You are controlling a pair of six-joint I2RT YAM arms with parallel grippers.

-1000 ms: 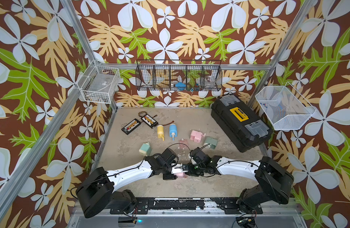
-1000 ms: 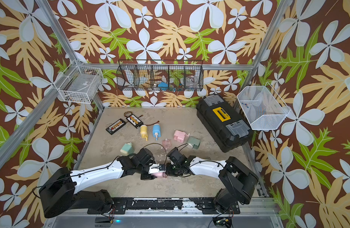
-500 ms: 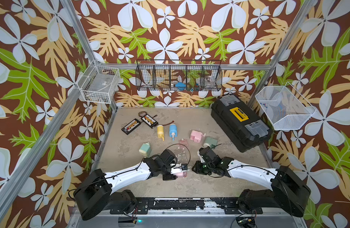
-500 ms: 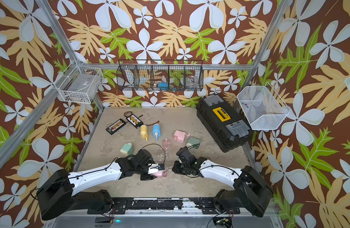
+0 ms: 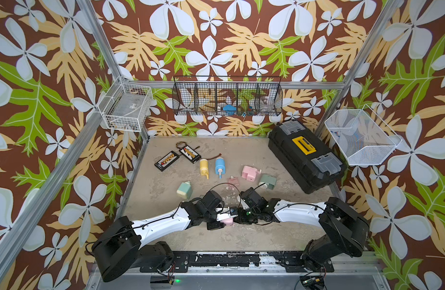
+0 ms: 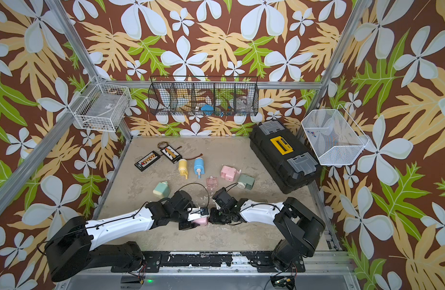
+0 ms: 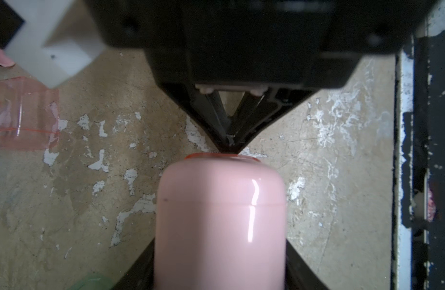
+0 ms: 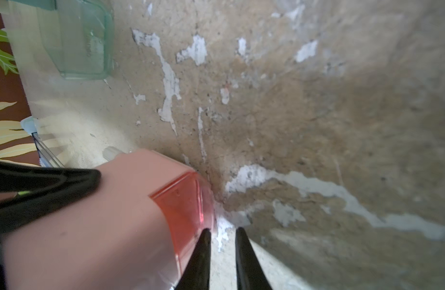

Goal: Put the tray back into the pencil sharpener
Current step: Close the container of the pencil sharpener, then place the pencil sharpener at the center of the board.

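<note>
My left gripper (image 5: 224, 219) (image 7: 220, 242) is shut on the pink pencil sharpener (image 5: 228, 222) (image 6: 202, 221) (image 7: 220, 213), holding it just above the floor near the front. The clear red tray (image 8: 183, 200) sits inside the sharpener, and only its end face (image 7: 221, 156) shows. My right gripper (image 5: 236, 218) (image 6: 209, 217) (image 8: 224, 232) faces it from the other side. Its tips (image 7: 229, 148) are against that end face. They are almost together, with a thin slit and nothing in it. A left finger (image 8: 53, 180) lies along the sharpener's side.
A loose clear pink tray (image 5: 233, 180) (image 7: 23, 113) lies on the floor behind the grippers. A second pink sharpener (image 5: 250, 173), a green one (image 5: 267, 182), a pale green piece (image 5: 184, 190) (image 8: 83, 45), and yellow (image 5: 204, 167) and blue (image 5: 219, 166) sharpeners lie nearby. A black toolbox (image 5: 305, 157) stands at the back right.
Half a second ago my right gripper had pulled back to the right of the sharpener. It has returned and its tips press the tray's end. The left arm has stayed put.
</note>
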